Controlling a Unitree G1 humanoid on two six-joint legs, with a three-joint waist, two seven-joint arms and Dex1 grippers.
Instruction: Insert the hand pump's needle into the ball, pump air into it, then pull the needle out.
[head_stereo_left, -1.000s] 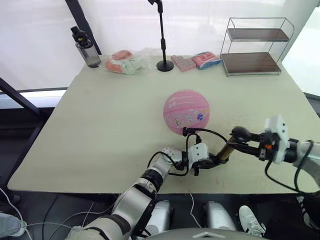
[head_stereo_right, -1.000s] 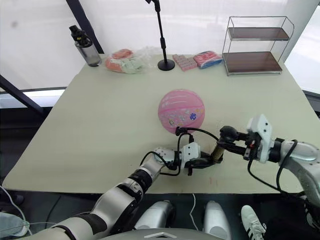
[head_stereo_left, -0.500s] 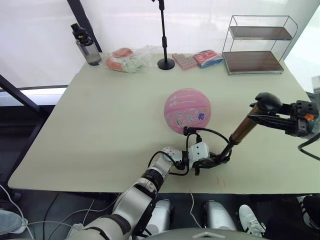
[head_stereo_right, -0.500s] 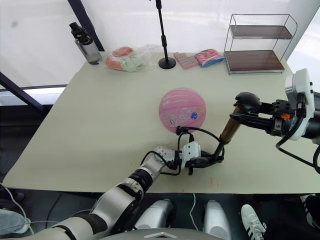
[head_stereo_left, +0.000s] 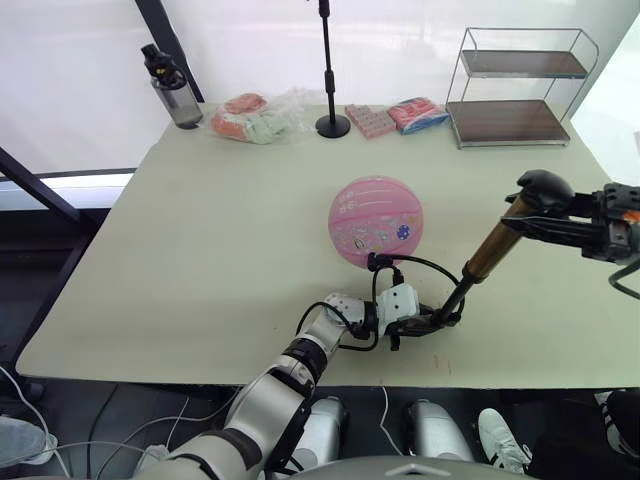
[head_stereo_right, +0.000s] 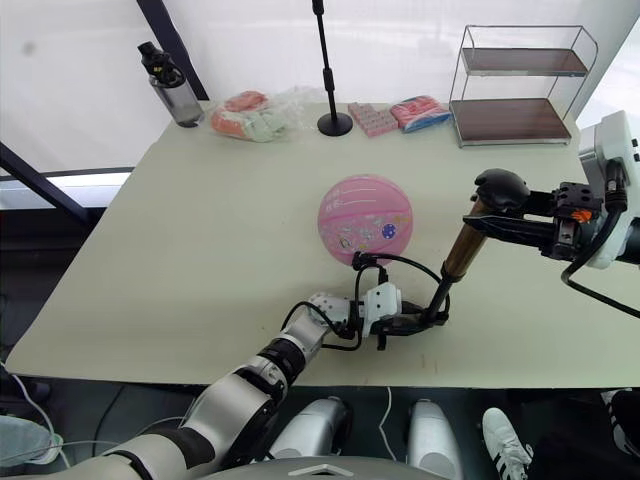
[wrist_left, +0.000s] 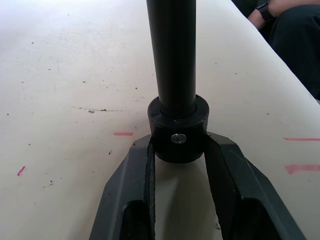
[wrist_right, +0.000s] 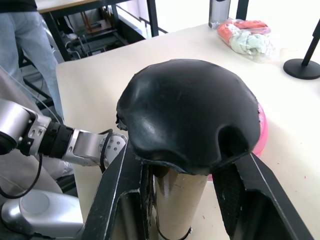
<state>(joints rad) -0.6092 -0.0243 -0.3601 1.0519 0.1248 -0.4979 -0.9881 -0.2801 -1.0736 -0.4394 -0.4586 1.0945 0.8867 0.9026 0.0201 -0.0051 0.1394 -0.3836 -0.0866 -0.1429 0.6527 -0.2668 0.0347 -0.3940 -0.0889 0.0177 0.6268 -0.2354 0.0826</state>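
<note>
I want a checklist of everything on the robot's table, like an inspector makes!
Surface: beige table, small marks, otherwise bare in the middle.
Job's things: pink ball near the centre; hand pump tilted with its handle pulled out; its black hose loops to the ball's near side. Needle too small to tell.
Clutter: along the far edge, a bottle, a bag of soft things, a stand with a round base, two flat packets, a wire shelf.
Grippers: left gripper clamps the pump's base cap; right gripper grips under the knob.
Cables: a black cable at the left wrist.
Surroundings: a person's legs beside the table in the right wrist view.
</note>
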